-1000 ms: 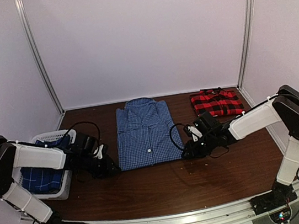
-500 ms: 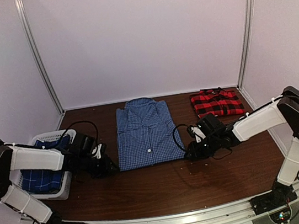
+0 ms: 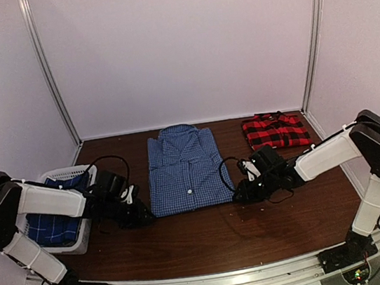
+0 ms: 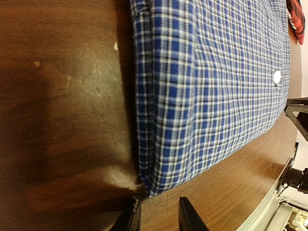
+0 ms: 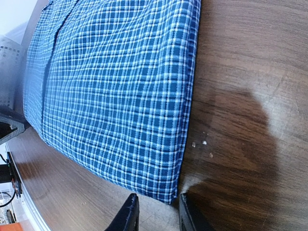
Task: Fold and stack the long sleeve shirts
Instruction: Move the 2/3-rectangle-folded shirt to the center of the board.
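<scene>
Fold step in hand: the blue gingham shirt (image 3: pixel 183 172) lies flat mid-worktop (image 3: pixel 211 242), with the left tool (image 4: pixel 159 204) and right tool (image 5: pixel 158 202) parted and empty at its near corners; next, by judgement, both must pinch those corners together.

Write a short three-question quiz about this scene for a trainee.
1. True or false: the red plaid shirt lies folded at the far right of the table.
2. Where is the dark blue plaid shirt? A) in the white basket B) on the red shirt C) at the centre
3. Fill in: the left pincer and the right pincer each stand open at a near ____ of the gingham shirt.
Key: 1 true; 2 A; 3 corner.
</scene>
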### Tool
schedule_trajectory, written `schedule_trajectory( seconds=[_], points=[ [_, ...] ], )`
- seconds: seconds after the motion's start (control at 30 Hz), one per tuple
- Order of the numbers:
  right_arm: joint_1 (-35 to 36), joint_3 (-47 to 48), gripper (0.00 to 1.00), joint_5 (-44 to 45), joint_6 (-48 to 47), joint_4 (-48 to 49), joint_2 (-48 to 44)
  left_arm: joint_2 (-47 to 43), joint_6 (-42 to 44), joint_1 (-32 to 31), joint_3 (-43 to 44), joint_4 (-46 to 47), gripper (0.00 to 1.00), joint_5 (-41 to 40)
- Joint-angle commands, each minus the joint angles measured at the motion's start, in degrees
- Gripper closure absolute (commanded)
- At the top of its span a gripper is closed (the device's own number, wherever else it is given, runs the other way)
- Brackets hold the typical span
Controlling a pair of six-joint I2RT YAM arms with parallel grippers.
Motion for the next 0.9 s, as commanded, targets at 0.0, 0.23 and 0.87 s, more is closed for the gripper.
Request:
schedule_trajectory(
  seconds=[0.0,0.23,0.87],
  points=[
    [0.31,-1.07,0.7,-0.66,0.68,0.86,1.29,1.41,-0.81,-0.58,1.39,2.88,0.71,-1.33],
    [0.38,-1.2,0.72,-0.75,0.78,1.35,1.56,2.68,-0.81,-0.76,2.12,3.1,0.71,-2.5],
    [0.68,-1.09,0.91,-0.57,0.81,2.51,1.8,3.81,-0.47,-1.96,3.15,2.97,0.94,-2.84]
  ],
)
